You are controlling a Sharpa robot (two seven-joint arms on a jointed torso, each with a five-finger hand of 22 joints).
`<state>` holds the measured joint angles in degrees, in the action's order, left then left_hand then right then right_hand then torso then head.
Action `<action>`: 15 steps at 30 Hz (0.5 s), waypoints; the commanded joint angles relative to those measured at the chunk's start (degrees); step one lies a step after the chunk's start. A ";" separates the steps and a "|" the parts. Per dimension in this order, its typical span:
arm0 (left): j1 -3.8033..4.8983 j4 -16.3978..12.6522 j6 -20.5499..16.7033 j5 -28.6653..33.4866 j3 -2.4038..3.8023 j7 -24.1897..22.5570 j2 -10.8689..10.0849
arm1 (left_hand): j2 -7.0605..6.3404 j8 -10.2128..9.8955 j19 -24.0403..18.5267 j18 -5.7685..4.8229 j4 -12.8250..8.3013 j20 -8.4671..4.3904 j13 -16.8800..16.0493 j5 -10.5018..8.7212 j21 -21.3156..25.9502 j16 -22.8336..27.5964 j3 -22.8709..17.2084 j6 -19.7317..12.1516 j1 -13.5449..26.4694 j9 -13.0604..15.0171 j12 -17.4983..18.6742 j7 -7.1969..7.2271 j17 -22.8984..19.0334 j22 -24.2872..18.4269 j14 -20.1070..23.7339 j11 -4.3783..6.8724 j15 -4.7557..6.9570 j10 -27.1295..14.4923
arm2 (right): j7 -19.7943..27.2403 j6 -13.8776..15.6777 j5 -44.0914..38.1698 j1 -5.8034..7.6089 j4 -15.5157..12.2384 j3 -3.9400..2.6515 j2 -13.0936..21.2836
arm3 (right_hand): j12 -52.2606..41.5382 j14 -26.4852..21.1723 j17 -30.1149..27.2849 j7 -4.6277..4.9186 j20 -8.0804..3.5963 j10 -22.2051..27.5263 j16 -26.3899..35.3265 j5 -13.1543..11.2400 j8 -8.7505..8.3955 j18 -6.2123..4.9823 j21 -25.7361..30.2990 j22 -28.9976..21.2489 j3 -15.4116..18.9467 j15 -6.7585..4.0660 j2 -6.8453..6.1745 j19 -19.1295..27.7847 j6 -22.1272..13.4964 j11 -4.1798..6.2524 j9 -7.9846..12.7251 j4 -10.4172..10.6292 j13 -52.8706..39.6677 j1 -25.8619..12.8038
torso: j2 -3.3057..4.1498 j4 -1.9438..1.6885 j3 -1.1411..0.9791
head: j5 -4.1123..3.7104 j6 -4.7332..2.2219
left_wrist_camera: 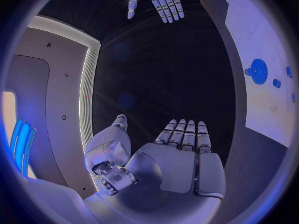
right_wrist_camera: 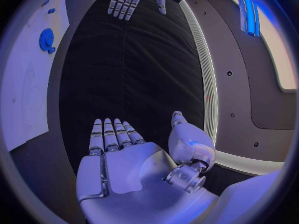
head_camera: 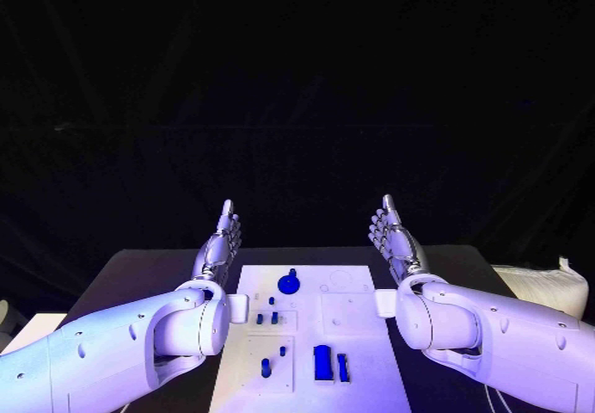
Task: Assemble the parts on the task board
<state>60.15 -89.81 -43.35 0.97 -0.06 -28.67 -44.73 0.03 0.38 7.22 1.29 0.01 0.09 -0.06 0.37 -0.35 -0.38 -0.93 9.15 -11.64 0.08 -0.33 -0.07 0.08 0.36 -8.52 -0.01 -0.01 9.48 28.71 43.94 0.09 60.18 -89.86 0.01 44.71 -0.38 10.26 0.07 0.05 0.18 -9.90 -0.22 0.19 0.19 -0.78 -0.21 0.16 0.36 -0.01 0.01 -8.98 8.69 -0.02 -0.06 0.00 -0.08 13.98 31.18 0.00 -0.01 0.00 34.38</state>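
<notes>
The white task board (head_camera: 359, 344) lies in the middle of the black table. A round blue gear (head_camera: 289, 283) sits near its far end, and it appears again in the wrist views (left_wrist_camera: 258, 70) (right_wrist_camera: 46, 38). Small blue pegs (head_camera: 266, 317) stand mid-board. Two tall blue blocks (head_camera: 323, 362) stand near the front beside another blue piece (head_camera: 266, 367). My left hand (head_camera: 218, 243) is raised left of the board, fingers straight and apart, holding nothing (left_wrist_camera: 181, 157). My right hand (head_camera: 395, 237) is raised right of the board, likewise flat and empty (right_wrist_camera: 118, 157).
A white bag (head_camera: 546, 284) lies at the table's right edge. A pale object (head_camera: 31, 331) sits off the table's left side. Bare black table (head_camera: 149, 275) flanks the board on both sides.
</notes>
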 commanded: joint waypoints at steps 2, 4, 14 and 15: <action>0.01 -0.15 -0.77 -0.97 0.06 -1.13 0.04 | -0.03 -0.38 -2.40 -1.29 -0.01 -0.09 0.06 -0.37 0.35 0.38 0.93 -3.17 4.01 -0.08 0.33 0.07 -0.08 -0.36 2.91 0.01 0.01 -3.27 | 1.08 0.17 -0.09 -0.02 -0.10 -0.01 -0.02 | 0.38 -3.57 -0.07 -0.05 -0.18 3.44 0.22 -0.19 -0.19 0.78 0.21 -0.16 -0.36 0.01 -0.01 3.10 -3.01 0.02 0.06 0.00 0.08 -4.82 | 0.00 0.00 0.01 | 0.00 0.00; 0.01 -0.15 -0.77 -0.97 0.06 -1.13 0.04 | -0.03 -0.38 -2.90 -1.29 -0.01 -0.09 0.06 -0.37 0.35 0.38 0.93 -3.70 4.72 -0.08 0.33 0.07 -0.08 -0.36 3.33 0.01 0.01 -3.85 | 1.08 0.17 -0.09 -0.02 -0.10 -0.01 -0.02 | 0.38 -4.20 -0.07 -0.05 -0.18 4.00 0.22 -0.19 -0.19 0.78 0.21 -0.16 -0.36 0.01 -0.01 3.57 -3.40 0.02 0.06 0.00 0.08 -5.65 | 0.00 0.00 0.01 | 0.00 0.00; 0.01 -0.15 -0.77 -0.97 0.06 -1.13 0.04 | -0.03 -0.38 -7.22 -1.29 -0.01 -0.09 0.06 -0.37 0.35 0.38 0.93 -9.15 11.64 -0.08 0.33 0.07 -0.08 -0.36 8.52 0.01 0.01 -9.48 | 1.08 0.17 -0.09 -0.02 -0.10 -0.01 -0.02 | 0.38 -10.26 -0.07 -0.05 -0.18 9.90 0.22 -0.19 -0.19 0.78 0.21 -0.16 -0.36 0.01 -0.01 8.98 -8.69 0.02 0.06 0.00 0.08 -13.98 | 0.00 0.00 0.01 | 0.00 0.00; 0.01 -0.15 -0.77 -0.97 0.06 -1.13 0.04 | -0.03 -0.38 -7.22 -1.29 -0.01 -0.09 0.06 -0.37 0.35 0.38 0.93 -9.15 11.64 -0.08 0.33 0.07 -0.08 -0.36 8.52 0.01 0.01 -9.48 | 1.08 0.17 -0.09 -0.02 -0.10 -0.01 -0.02 | 0.38 -10.26 -0.07 -0.05 -0.18 9.90 0.22 -0.19 -0.19 0.78 0.21 -0.16 -0.36 0.01 -0.01 8.98 -8.69 0.02 0.06 0.00 0.08 -13.98 | 0.00 0.00 0.01 | 0.00 0.00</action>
<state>60.15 -89.83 -43.89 0.71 -0.06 -28.78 -44.74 0.00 0.39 0.20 0.40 -0.01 -0.01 -0.08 0.38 -0.36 -0.38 -0.15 0.29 -0.44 0.07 -0.33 0.02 0.08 0.05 -0.31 0.01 -0.01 0.31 28.93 44.28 0.30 60.18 -89.87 0.01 44.71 -0.38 0.28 0.09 -0.01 0.01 -0.30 -0.22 0.19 0.19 -0.80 -0.21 0.08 0.36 -0.01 0.00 -0.26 0.20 0.01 -0.08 0.00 -0.10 0.44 31.18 0.00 0.00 0.00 34.38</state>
